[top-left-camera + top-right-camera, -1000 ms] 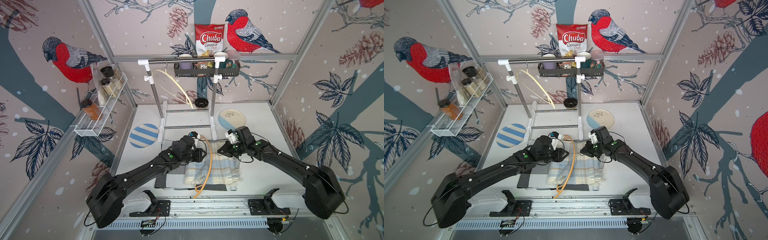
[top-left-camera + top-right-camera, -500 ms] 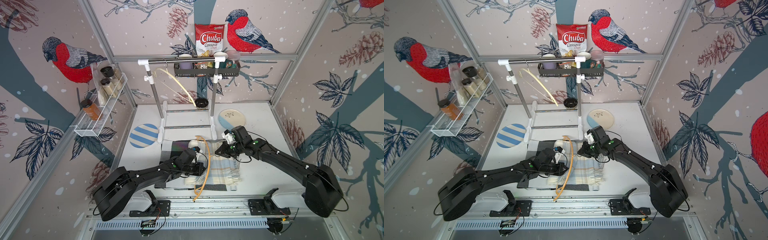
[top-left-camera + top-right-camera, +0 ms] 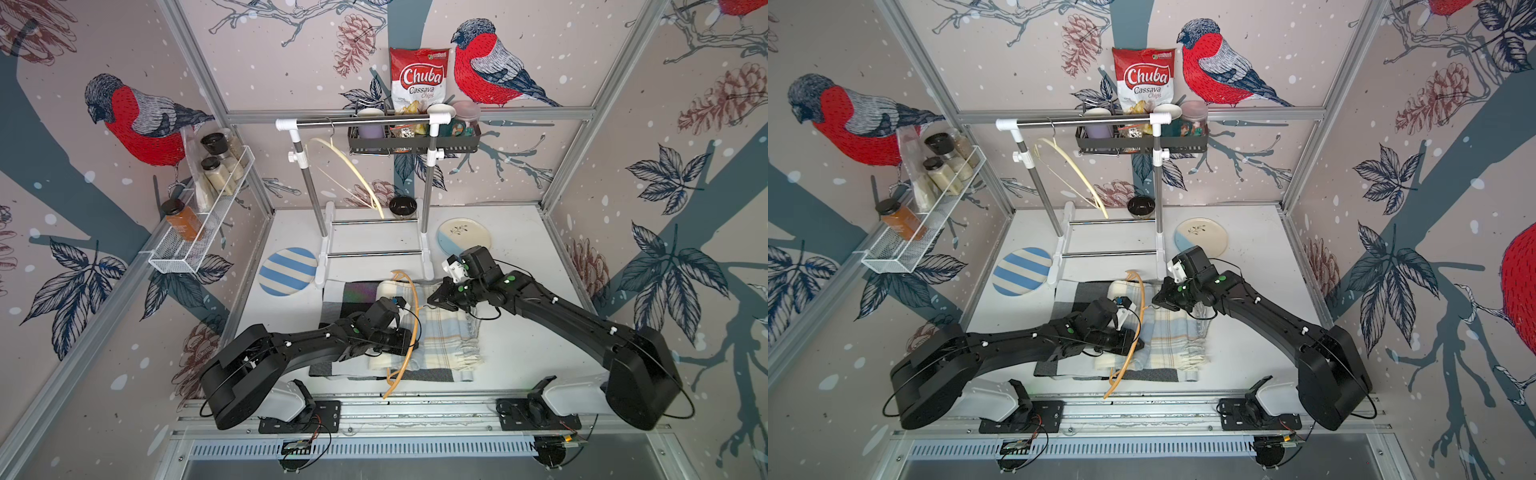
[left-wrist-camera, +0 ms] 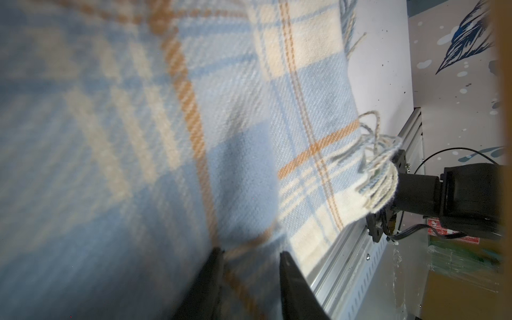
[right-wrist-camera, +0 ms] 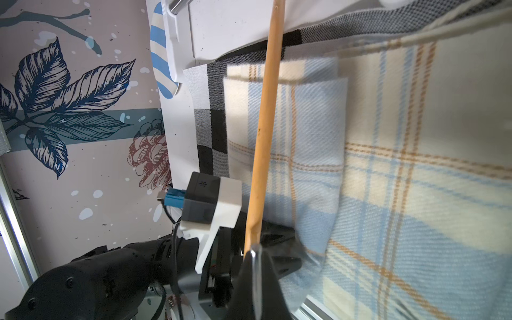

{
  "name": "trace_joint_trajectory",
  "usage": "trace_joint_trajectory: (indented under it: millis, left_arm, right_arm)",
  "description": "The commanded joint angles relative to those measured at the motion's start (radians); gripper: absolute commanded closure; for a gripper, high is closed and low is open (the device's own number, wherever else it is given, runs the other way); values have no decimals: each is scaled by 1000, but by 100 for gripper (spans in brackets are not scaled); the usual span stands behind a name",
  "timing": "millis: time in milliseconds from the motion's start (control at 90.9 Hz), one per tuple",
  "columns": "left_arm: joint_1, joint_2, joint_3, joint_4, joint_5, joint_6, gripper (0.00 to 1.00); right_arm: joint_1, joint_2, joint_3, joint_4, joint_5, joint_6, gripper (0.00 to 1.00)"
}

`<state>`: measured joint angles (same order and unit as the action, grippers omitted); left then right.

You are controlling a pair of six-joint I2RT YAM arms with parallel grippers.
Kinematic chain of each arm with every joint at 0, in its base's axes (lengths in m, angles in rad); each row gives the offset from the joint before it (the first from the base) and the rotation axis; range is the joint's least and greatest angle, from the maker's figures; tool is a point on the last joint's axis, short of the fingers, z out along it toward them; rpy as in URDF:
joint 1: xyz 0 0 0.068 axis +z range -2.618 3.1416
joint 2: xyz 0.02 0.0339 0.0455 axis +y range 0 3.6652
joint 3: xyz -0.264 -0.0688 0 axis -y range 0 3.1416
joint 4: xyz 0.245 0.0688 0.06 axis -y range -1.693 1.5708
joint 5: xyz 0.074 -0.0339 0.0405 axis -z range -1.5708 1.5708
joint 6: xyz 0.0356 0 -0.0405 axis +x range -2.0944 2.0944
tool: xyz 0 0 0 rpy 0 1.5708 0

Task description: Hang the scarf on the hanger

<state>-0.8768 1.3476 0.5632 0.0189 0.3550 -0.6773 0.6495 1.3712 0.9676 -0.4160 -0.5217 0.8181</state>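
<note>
Scarf [image 3: 446, 332], pale blue plaid, lies folded on a checked cloth [image 3: 353, 291] at the table's front. The left gripper [image 4: 249, 266] hangs low over it, jaws apart. The right gripper [image 5: 253, 249] is clamped on the wooden hanger [image 5: 266, 110], which arches over the scarf.

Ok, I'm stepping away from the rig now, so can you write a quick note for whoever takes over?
The left tool is open, low over the scarf, holding nothing.
The right tool is shut on the hanger, which crosses over the scarf.
The scarf lies folded on a dark cloth on the table.
Done: hanger gripped.
Left to do: drape the scarf over the hanger.
</note>
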Motion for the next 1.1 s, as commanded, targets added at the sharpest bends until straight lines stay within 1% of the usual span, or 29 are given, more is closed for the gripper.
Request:
trace_joint_trajectory:
  millis: [0, 44, 110, 143, 209, 242, 297, 407, 451, 517, 627, 682, 781, 946, 1023, 1089]
  left_arm:
    - [1, -110, 56, -168, -85, 46, 51]
    - [3, -161, 93, -240, -139, 46, 42]
    - [10, -229, 148, -344, -226, 39, 31]
    - [13, -250, 174, -396, -290, 36, 29]
    - [12, -274, 212, -525, -449, -3, 28]
    - [13, -281, 221, -564, -493, -18, 28]
    - [9, -295, 210, -549, -480, -17, 29]
    - [-39, -338, 131, -353, -382, 36, 28]
    - [-72, -349, 105, -295, -381, 62, 27]
    - [-106, -339, 72, -244, -383, 90, 27]
    - [-123, -297, 17, -168, -374, 86, 27]
    - [-132, -292, -8, -128, -372, 81, 27]
    - [-144, -294, -37, -93, -388, 81, 27]
    - [-154, -287, -60, -55, -405, 65, 31]
    - [-154, -295, -57, -96, -467, 53, 37]
    - [-154, -320, -53, -150, -538, 41, 39]
  right_arm:
    - [-1, 9, 8, -45, 20, 5, 100]
    - [2, 12, 9, -50, 30, 3, 100]
    - [5, 12, 13, -53, 41, -1, 100]
    - [8, 14, 17, -56, 45, -2, 100]
    - [14, 15, 28, -58, 51, -2, 100]
    - [17, 16, 31, -59, 58, -1, 100]
    - [25, 24, 39, -59, 66, 6, 100]
    - [46, 42, 50, -39, 61, 40, 100]
    - [54, 48, 55, -31, 57, 50, 95]
    - [65, 55, 66, -25, 47, 64, 83]
    - [83, 64, 80, -1, 20, 92, 71]
    - [90, 65, 85, 11, 10, 105, 67]
    - [97, 70, 103, 8, -4, 114, 61]
    - [116, 82, 141, 9, -22, 134, 60]
    - [130, 82, 153, 32, -43, 158, 59]
    - [142, 74, 141, 108, -76, 223, 55]
